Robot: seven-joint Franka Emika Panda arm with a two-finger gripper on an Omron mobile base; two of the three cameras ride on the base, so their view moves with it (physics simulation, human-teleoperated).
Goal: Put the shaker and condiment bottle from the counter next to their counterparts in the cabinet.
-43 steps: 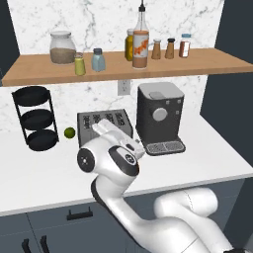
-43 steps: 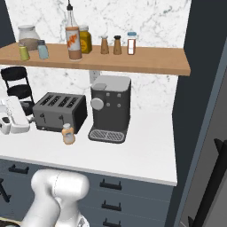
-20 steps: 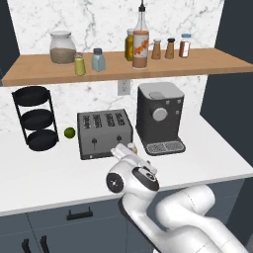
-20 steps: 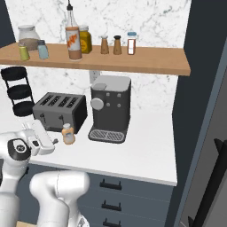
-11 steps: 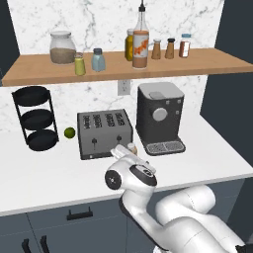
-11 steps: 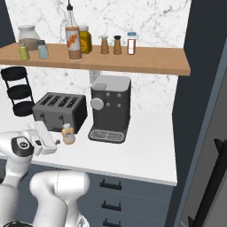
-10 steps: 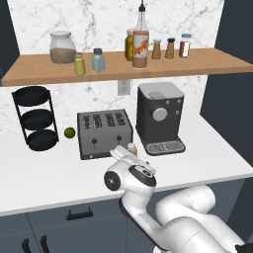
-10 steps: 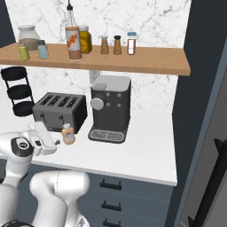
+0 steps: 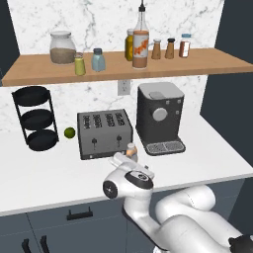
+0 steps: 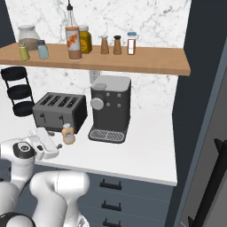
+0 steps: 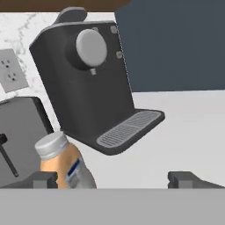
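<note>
White table (image 9: 39,183) under a tan shelf (image 9: 207,62): shaker (image 9: 79,64) is already seen on the shelf beside the pale blue shaker (image 9: 98,60). Toaster (image 9: 105,132) sits left, condiment bottle (image 9: 131,150) just in front of it, coffee machine (image 9: 159,117) right. Gripper (image 11: 113,179), jaws apart, is held low near the bottle, which sits off-centre toward one fingertip; centring is advised before closing, the toaster being avoided.

The gripper (image 11: 112,178) hung low over the counter (image 9: 207,158). Just ahead, near its left finger, stood the bottle (image 11: 66,165). The toaster (image 9: 105,133) sat beyond to the left, the coffee machine (image 11: 88,83) ahead. The shelf (image 9: 207,62) ran above, bearing the shaker (image 9: 79,64).
</note>
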